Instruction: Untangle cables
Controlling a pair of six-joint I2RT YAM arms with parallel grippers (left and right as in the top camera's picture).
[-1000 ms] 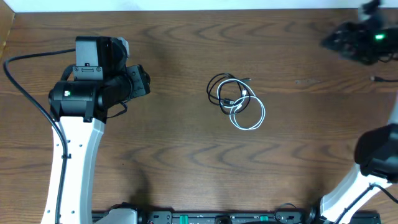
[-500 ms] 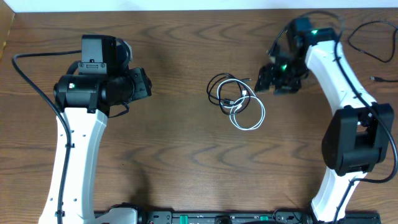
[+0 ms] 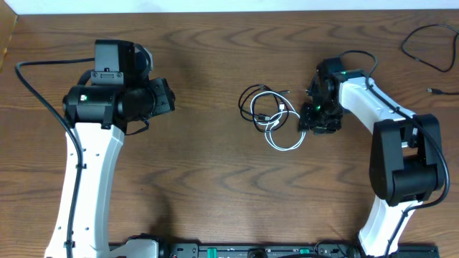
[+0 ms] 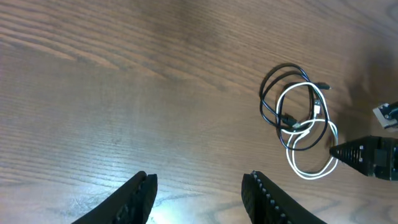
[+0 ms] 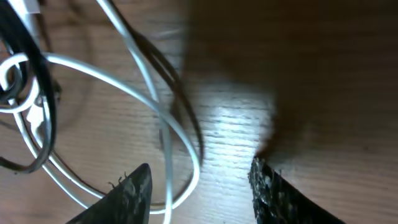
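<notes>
A black cable (image 3: 252, 102) and a white cable (image 3: 287, 132) lie tangled in small overlapping coils at the table's middle. They also show in the left wrist view, black (image 4: 268, 99) and white (image 4: 311, 168). My right gripper (image 3: 307, 122) is open and low at the right edge of the white coil. In the right wrist view the white loop (image 5: 180, 140) runs between its open fingers (image 5: 199, 190). My left gripper (image 4: 198, 196) is open and empty, well left of the cables, above bare wood.
The wooden table (image 3: 215, 186) fills the view. A thicker black cord (image 3: 423, 50) lies at the back right corner. The left arm (image 3: 107, 100) stands at the left side.
The right arm swung in from the back right and came down to the right edge of the white coil. The left arm barely moved.
</notes>
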